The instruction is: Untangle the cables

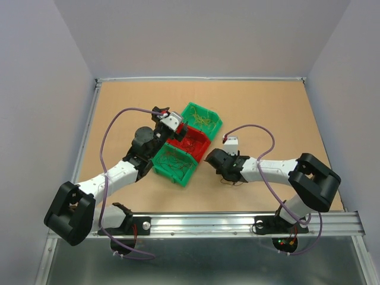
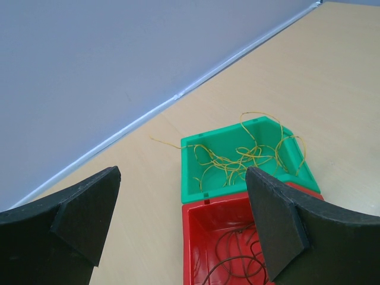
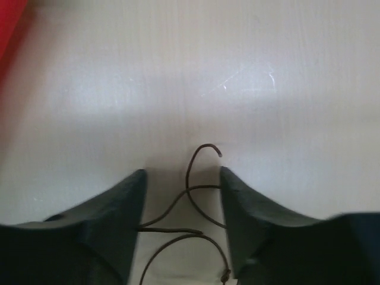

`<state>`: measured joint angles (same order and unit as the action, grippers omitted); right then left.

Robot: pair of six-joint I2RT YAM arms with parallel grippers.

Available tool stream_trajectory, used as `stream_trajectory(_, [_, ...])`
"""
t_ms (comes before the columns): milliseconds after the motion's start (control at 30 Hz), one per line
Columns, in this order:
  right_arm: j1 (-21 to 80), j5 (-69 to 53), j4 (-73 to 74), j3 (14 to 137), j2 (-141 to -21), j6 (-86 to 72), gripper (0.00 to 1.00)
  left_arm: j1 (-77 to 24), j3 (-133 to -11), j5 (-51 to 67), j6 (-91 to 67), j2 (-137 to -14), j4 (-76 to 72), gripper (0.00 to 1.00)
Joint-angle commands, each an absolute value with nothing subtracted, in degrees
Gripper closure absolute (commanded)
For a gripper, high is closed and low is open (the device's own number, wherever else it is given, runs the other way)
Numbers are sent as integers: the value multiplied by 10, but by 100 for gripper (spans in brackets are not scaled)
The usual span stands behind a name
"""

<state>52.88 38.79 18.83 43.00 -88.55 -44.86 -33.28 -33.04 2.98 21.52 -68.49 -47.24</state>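
The cables are thin wires sorted by colour. Yellow wires (image 2: pixel 237 157) fill the far green bin (image 2: pixel 231 129) and trail over its rim. Dark brown wires (image 2: pixel 237 255) coil in the red bin (image 2: pixel 196 237). More thin wires (image 1: pixel 172 160) lie in the near green bin (image 1: pixel 189 175). My left gripper (image 2: pixel 182 178) hangs open above the red bin (image 1: pixel 199 135), holding nothing. My right gripper (image 3: pixel 182 172) is low over the table to the right of the bins. Its jaws stand apart around a loose brown wire (image 3: pixel 191 169) that loops between them.
The three bins sit side by side in a diagonal row at the table's middle. A corner of the red bin (image 3: pixel 9 29) shows at the upper left of the right wrist view. Grey walls (image 1: pixel 208 35) border the table on three sides.
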Motion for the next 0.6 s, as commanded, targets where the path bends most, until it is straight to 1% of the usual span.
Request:
stream_trajectory(0, [527,375,221,429,-918,-461,61,-331,-345,34,217,-666,-499,1])
stream_trajectory(33, [527,361,221,429,-918,-460,87,-332,-344,33,217,-664,-500,1])
stream_trajectory(67, [527,357,221,429,-917,-458,99,-331,-343,32,218,-664,-501,1])
stream_trajectory(167, [528,352,220,428,-890,-449,99,-331,-343,29,217,-664,-501,1])
stream_trajectory(333, [529,322,167,431,-802,-379,99,-331,-344,14,217,-664,-504,1])
stream_trajectory(433, [529,299,121,454,-778,-323,99,-328,-344,5,211,-664,-511,1])
stream_trajectory(567, [529,263,58,492,-753,-265,99,-293,-345,19,178,-653,-512,1])
